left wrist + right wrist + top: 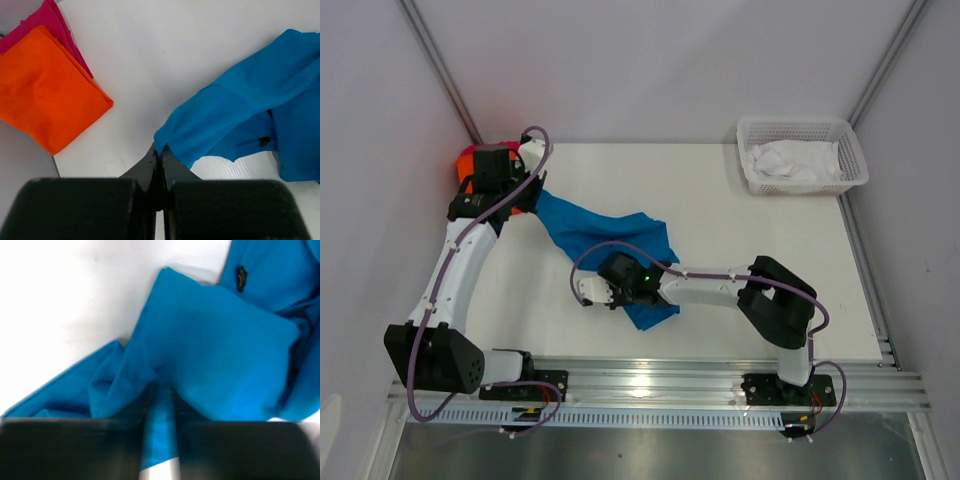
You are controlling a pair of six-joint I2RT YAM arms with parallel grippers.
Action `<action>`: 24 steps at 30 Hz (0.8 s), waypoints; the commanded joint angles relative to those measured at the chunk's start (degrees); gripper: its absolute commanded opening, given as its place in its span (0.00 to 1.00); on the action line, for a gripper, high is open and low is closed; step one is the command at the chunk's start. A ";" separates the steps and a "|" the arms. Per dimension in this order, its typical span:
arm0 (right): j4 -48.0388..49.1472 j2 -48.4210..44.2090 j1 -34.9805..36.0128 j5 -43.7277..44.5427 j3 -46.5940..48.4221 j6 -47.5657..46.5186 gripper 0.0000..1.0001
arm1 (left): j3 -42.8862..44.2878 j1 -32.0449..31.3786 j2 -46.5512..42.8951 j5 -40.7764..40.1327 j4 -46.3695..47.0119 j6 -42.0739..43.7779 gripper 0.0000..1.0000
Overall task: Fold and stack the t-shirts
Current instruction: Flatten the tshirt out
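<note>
The blue t-shirt (610,232) lies crumpled and unfolded on the white desk (720,220), stretched in a band from its far-left end to its near-right end. A small dark tag shows on it in both wrist views.

The left fingers (161,155) are pressed together on the far-left corner of the blue t-shirt, with the cloth pinched at their tips. The right fingers (161,389) are at the shirt's near edge, closing on a fold of it; blue cloth shows in the narrow slot between them, though that view is blurred.

To the left of the blue t-shirt, apart from it with bare desk between, an orange t-shirt (45,95) lies folded into a neat rectangle. It rests on top of a pinkish-red t-shirt (55,20), also folded, whose edge shows along the orange one's far side.

Well to the right of the blue t-shirt, at the desk's far corner, stands a white lattice basket (750,135) with crumpled white cloth (790,160) inside.
</note>
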 commanded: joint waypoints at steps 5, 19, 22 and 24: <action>-4.70 0.02 -2.14 -5.42 6.56 4.63 0.00 | -0.74 0.28 -1.75 -0.75 1.89 -0.34 0.00; -23.08 -14.56 -36.15 -21.70 40.50 16.60 0.00 | -0.74 0.46 -4.64 -0.40 2.42 -0.87 0.00; -18.79 -18.17 -42.83 -19.41 39.01 18.09 0.00 | -0.83 0.81 -9.12 -1.01 4.52 -1.75 0.00; -16.67 -21.23 -47.13 -18.18 37.08 18.97 0.00 | -0.31 0.81 -13.93 -1.80 6.71 -2.45 0.01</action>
